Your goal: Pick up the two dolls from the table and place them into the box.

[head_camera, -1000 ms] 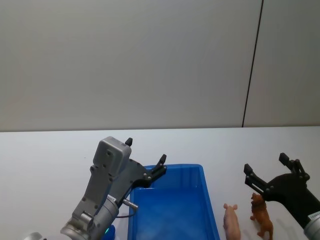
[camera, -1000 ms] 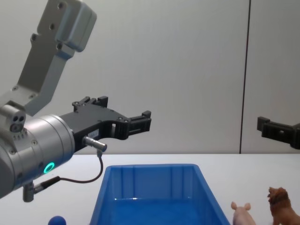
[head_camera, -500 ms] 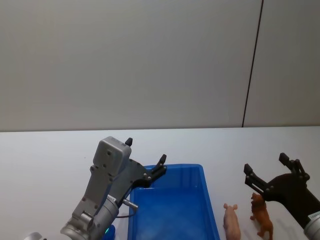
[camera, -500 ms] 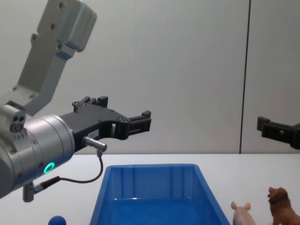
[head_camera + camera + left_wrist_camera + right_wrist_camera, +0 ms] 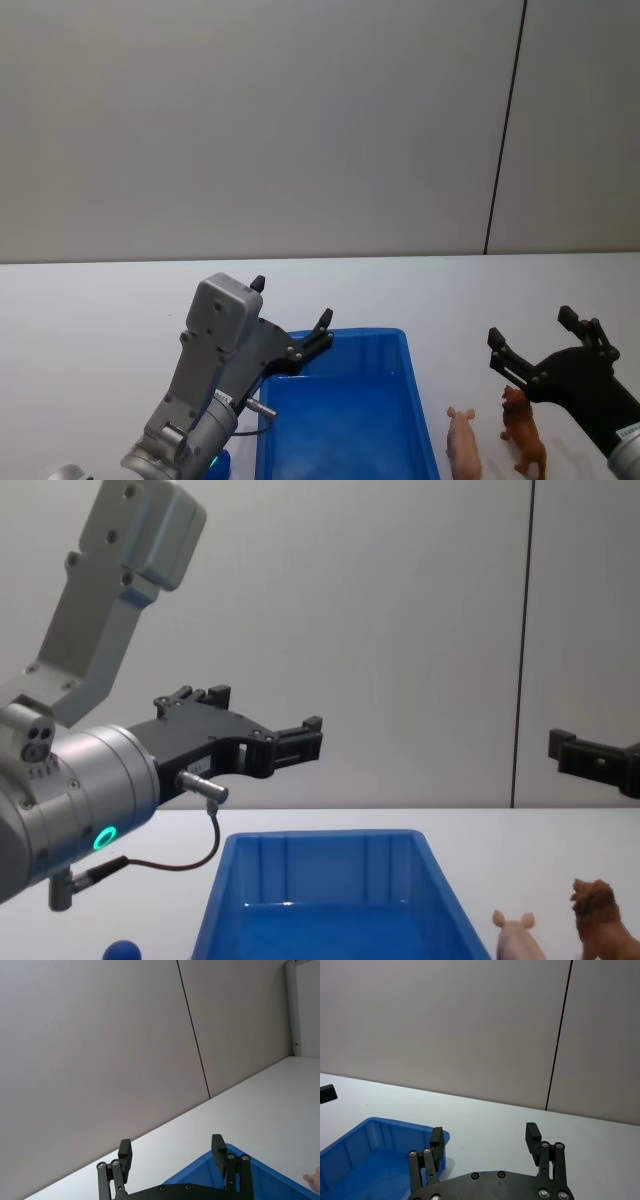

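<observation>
so, nothing is in the box yet. nearest the robot, the pig (image 5: 463, 457) and the lion (image 5: 524, 432) stand upright on the table (image 5: 100, 310), side by side and just apart. they are to the right of the box (image 5: 365, 334), with the pig closer to it. the box's floor, as far as it shows, holds no doll. the right gripper (image 5: 531, 326) hangs in the air above and a little beyond the lion, its fingers spread wide with nothing between them. the left gripper (image 5: 291, 300) hovers over the box's far left corner, likewise spread wide and empty. farther off, bare table runs up to the wall. judged from this, no part of the task is done: both pick-ups and both placings are left. the right gripper looks best placed to begin, probably with the lion below it, by coming down and closing. the pig would follow, and each doll needs a short carry left over the rim.
</observation>
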Tool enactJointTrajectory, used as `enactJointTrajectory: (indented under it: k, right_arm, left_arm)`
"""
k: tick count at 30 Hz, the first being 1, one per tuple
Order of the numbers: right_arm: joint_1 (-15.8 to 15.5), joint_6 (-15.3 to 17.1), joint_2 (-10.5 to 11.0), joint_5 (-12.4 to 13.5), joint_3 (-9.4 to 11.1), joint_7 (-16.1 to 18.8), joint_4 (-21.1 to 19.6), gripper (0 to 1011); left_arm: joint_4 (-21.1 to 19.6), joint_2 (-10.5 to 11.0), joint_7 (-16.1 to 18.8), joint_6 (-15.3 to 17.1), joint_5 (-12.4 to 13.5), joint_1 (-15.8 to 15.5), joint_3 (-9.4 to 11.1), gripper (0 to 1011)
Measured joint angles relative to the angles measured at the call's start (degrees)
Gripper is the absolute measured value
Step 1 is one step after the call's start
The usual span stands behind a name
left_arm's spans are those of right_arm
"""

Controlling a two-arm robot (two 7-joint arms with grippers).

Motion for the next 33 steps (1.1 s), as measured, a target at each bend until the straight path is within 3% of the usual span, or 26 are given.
enactJointTrajectory:
  k: [16,33]
  right_arm:
    - [0.02,0.37,0.01,0.00,0.11,-0.03,0.04,1001]
    - [0.56,7.70,0.44,1.06,0.94,-0.27,1.90,1001]
  left_arm:
    - [0.00,0.00,0.00,0.00,0.00,0.00,0.00,1001]
    - [0.00,0.00,0.00,0.00,0.00,0.00,0.00,1001]
